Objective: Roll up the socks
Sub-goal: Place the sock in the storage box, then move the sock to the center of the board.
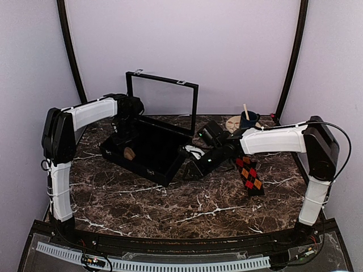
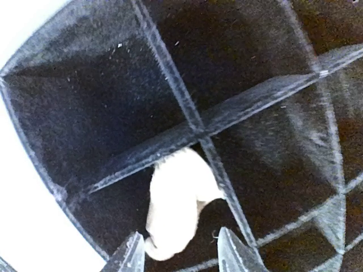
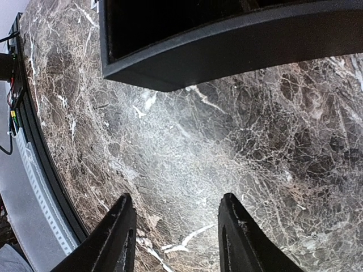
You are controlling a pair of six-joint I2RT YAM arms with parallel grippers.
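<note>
Looks barely begun: shows sock [image 1: 249, 174] flat, unrolled, on desk [image 1: 170, 204] at box's [image 1: 142, 169] 3 o'clock. Has right gripper [image 3: 175, 196] released over bare desk, left gripper [image 2: 179, 232] released above tan lump [image 2: 176, 198] inside box.

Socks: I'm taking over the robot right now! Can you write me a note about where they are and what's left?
Left gripper: open, empty, hovering over a pale tan piece in a compartment of the black box. It may be the other sock; I can't tell.
Right gripper: open, empty, above the table beside the box's corner.
Argyle sock: lying flat and unrolled on the table, right side.
Done: nothing rolled.
Left: gather the socks and roll them.
</note>
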